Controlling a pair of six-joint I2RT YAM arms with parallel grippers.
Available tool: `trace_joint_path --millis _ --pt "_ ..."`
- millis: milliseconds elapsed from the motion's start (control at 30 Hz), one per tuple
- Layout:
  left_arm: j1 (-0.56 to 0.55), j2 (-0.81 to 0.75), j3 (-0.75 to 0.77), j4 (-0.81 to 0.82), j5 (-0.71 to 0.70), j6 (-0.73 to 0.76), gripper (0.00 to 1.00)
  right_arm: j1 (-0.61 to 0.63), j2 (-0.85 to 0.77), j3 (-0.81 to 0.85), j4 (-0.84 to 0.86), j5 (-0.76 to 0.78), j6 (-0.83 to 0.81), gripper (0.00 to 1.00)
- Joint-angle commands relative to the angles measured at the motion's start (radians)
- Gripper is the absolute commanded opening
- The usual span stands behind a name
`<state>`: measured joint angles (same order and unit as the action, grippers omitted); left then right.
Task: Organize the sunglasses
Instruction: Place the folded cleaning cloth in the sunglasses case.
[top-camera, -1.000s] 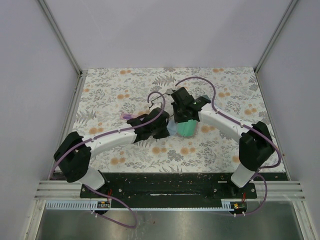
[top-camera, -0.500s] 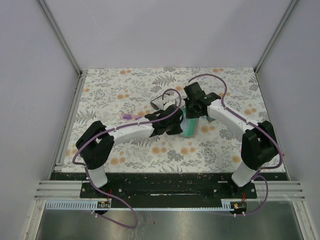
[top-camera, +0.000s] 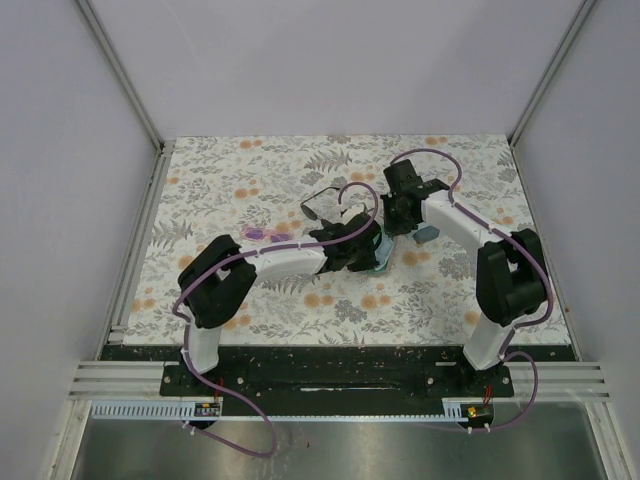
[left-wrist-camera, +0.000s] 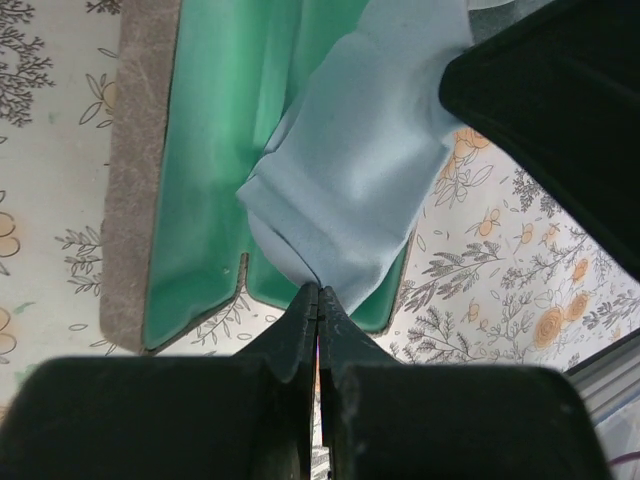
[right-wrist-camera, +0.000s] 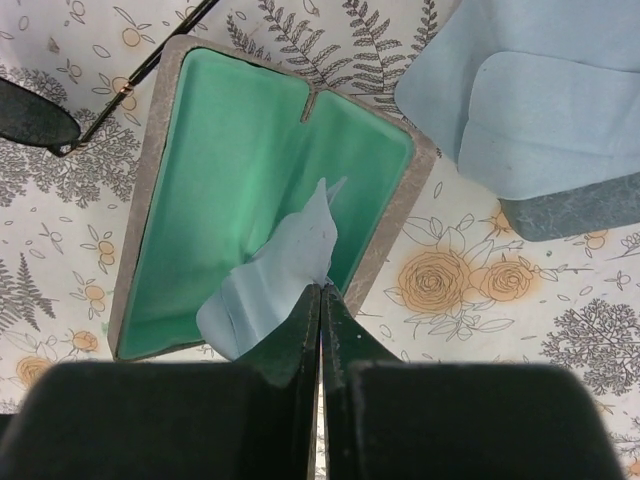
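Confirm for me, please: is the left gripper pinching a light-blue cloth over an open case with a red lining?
Not quite: the lining is green, not red. The left wrist view shows the left gripper pinching the light-blue cloth over the open case.

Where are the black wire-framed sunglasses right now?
In the top view the black wire-framed sunglasses lie near the middle, just beyond the left gripper, beside the open green-lined case.

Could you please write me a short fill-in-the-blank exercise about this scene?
The open case is lined in ___.
The left gripper and right gripper are each shut on a light-blue ___.
The sunglasses beside the case have a wire frame coloured ___.
Missing words: green; cloth; black.
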<state>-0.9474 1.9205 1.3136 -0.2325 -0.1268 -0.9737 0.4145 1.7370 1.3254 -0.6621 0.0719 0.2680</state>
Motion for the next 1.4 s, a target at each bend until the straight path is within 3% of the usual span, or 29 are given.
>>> trace_joint_path --millis 0,633,1000,1367 --pt "-0.010 0.028 0.067 0.048 0.000 -0.011 0.00 -0.013 0.033 0.060 0.001 -0.041 -0.024 0.00" --pt "-0.025 0.081 0.098 0.059 0.021 -0.022 0.00 -0.051 0.139 0.117 -0.002 -0.040 -0.027 0.00" --pt "-0.044 0.101 0.113 0.061 0.029 -0.026 0.00 -0.059 0.173 0.164 -0.039 0.019 -0.032 0.14" --pt "-0.056 0.155 0.131 0.059 0.030 -0.023 0.00 -0.066 0.200 0.146 -0.039 0.058 -0.030 0.13"
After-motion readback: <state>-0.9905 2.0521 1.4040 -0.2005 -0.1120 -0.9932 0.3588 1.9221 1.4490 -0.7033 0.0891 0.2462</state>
